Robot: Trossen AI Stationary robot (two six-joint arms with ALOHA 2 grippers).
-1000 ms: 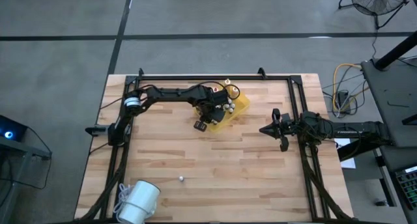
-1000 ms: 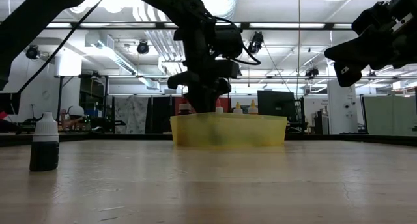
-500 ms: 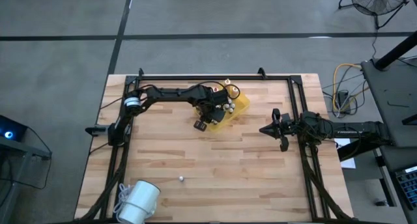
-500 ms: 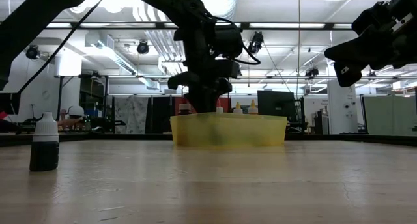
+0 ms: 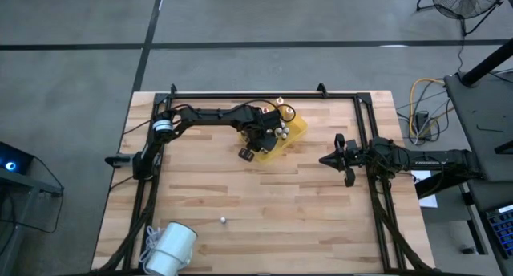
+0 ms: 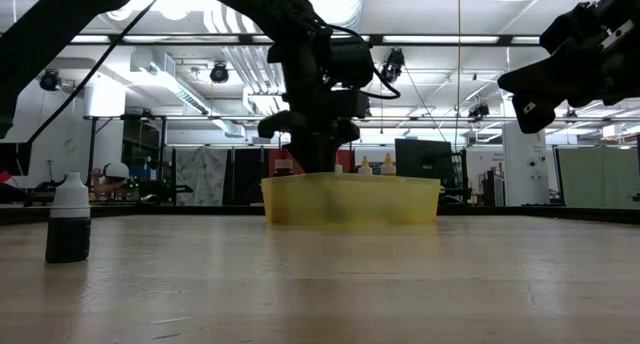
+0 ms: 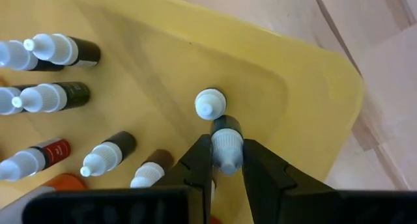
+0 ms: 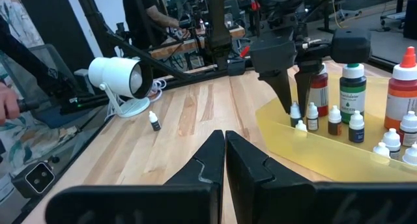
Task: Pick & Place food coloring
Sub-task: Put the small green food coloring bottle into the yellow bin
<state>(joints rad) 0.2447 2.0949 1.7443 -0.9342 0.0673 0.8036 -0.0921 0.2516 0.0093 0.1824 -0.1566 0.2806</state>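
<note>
I count nine small food coloring bottles in the yellow tray in my left wrist view, all with white caps. Seven of them stand upright at the left of that frame; two of these are cut by the frame edge. One bottle stands upright near the middle. The last one, the gripped bottle, is between the fingers of my left tool, just beside the middle one.

My left tool is closed nearly all the way around this bottle, near its cap, low inside the tray. I cannot tell if the bottle touches the tray floor. In the high view the tray is at the upper middle of the bench.

My right tool hangs above the right middle of the bench, fingers pressed together, with nothing in it.

Three taller bottles stand in the tray too. One more small bottle stands alone on the bench, well apart from the tray, near a white lamp in the lower left of the high view.
</note>
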